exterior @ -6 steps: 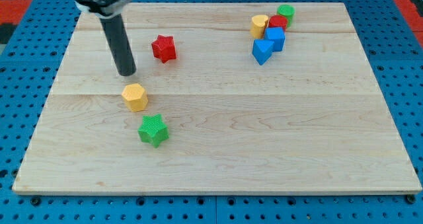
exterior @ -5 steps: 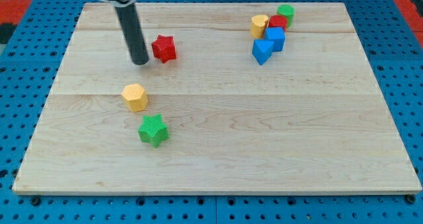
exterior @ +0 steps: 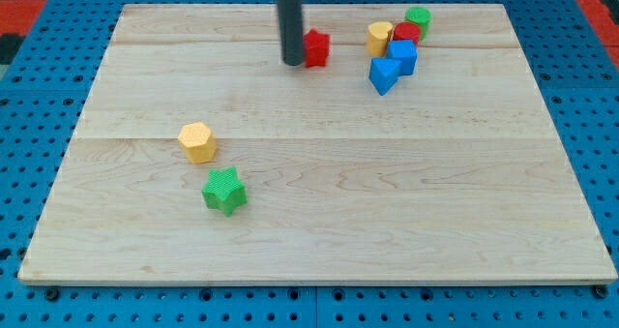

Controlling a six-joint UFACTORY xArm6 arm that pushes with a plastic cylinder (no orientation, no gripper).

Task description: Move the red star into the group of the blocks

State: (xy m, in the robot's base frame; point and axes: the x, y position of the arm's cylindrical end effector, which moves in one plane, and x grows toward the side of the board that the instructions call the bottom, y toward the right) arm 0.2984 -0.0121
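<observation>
1. At the view's left, on the wooden table (exterior: 319, 193), a yellow hexagonal block (exterior: 197, 141) lies apart from the rest; just below it and slightly to the right sits a green star (exterior: 225, 191); the two are near each other but not touching.
2. Toward the view's top centre, the dark rod comes down from the top edge; my tip (exterior: 292, 62) rests on the table right against the left side of the red star (exterior: 315, 48); the rod covers the star's left edge; this arm carries no fingers, only the rod, so nothing is held or clamped.
3. The red star sits near the table's top edge, left of the group and not touching it; a strip of bare wood lies between them.
4. At the view's upper right stands the group: a yellow block (exterior: 379, 38) on its left, a red block (exterior: 407, 32) beside it, a green block (exterior: 418, 19) at the top, a blue cube (exterior: 402, 56) below the red one, and a blue block (exterior: 384, 75) at the lower left; they are packed close, touching or nearly so.
</observation>
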